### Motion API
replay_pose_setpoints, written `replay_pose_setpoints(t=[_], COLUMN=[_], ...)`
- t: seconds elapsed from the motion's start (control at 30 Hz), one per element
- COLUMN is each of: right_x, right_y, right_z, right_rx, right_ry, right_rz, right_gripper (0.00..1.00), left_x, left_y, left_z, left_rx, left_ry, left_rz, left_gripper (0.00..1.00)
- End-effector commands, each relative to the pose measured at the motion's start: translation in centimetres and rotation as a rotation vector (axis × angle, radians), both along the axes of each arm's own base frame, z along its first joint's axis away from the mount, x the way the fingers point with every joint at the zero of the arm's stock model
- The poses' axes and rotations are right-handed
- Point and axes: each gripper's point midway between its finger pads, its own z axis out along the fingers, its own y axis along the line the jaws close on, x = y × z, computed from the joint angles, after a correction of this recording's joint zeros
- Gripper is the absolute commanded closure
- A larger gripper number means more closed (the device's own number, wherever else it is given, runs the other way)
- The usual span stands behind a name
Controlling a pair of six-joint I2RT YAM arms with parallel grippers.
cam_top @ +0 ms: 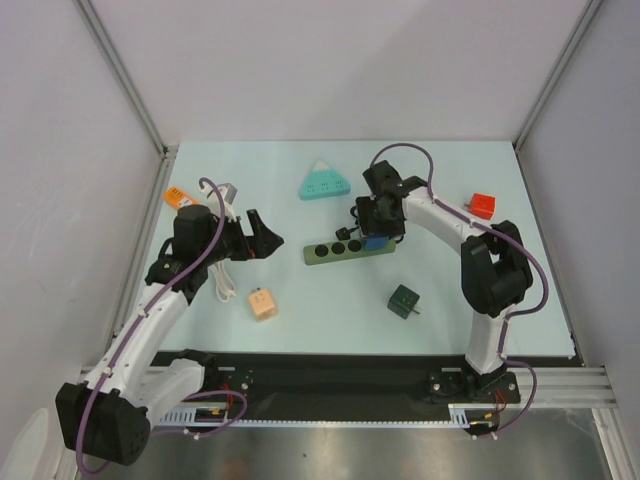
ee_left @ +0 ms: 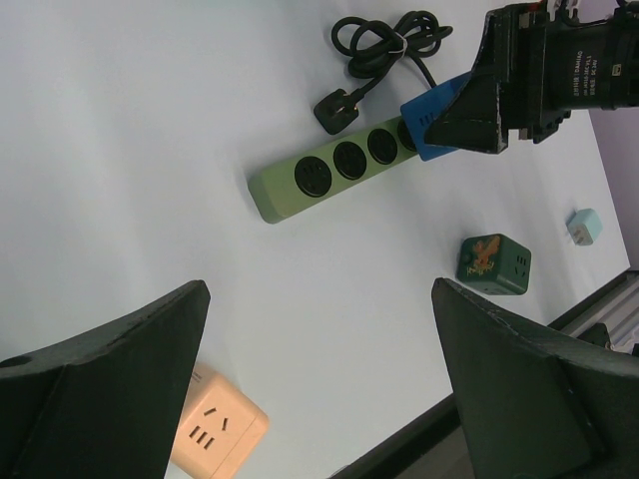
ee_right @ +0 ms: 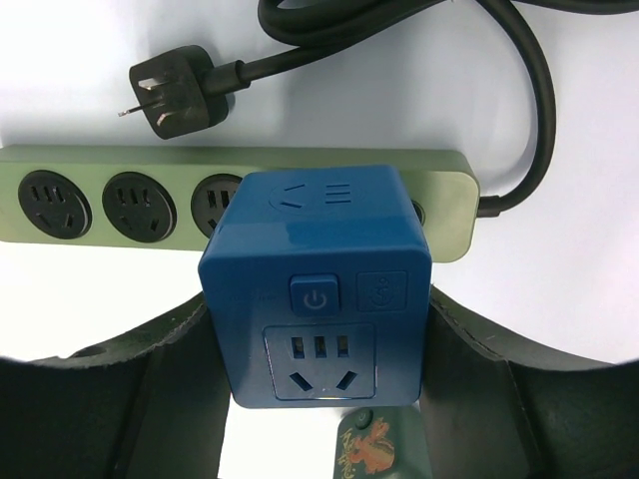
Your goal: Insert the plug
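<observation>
Blue cube adapter point(ee_right: 318, 289) clenched in right gripper point(ee_right: 319, 329) over green strip point(ee_right: 444, 192); black plug point(ee_right: 180, 92) beside; left gripper point(ee_left: 319, 289) released.

Cord point(ee_right: 519, 90) + plug point(ee_right: 180, 90) crowd strip's point(ee_right: 100, 205) far side; R hand point(cam_top: 373, 238) w/ blue cube point(ee_right: 318, 269) over its end; near-side counter point(cam_top: 320, 300) open.

Power strip point(cam_top: 335, 253) mid-frame, slightly tilted, right end higher. Cube plug point(cam_top: 372, 243) sits over its right-end socket. Strip's own plug point(cam_top: 345, 234) lies just above the strip. Triangular socket point(cam_top: 324, 183) sits higher up, well apart. Lower-left cube point(cam_top: 263, 304) and lower-right cube point(cam_top: 404, 300) lie below the strip. Far-right cube point(cam_top: 484, 205) is at upper right.
</observation>
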Motion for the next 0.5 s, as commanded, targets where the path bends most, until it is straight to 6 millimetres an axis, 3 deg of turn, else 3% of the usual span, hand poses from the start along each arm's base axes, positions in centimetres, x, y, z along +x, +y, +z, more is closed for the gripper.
replay_pose_setpoints(t=[0.0, 0.3, 0.47], right_x=[-0.4, -0.4, -1.6], right_y=[-0.4, 0.1, 0.2], right_z=[-0.1, -0.6, -2.9], right_rx=[-0.055, -0.075, -0.123], right_ry=[0.024, 0.036, 0.041], right_rz=[0.006, -0.003, -0.017], right_gripper=[1.00, 1.00, 1.00], left_x=[0.1, 0.1, 0.1], left_y=[-0.2, -0.1, -0.1], left_z=[0.4, 0.5, 0.7], left_rx=[0.000, 0.003, 0.000], left_ry=[-0.025, -0.033, -0.037], left_rz=[-0.016, -0.013, -0.013], left_gripper=[0.00, 0.00, 0.00])
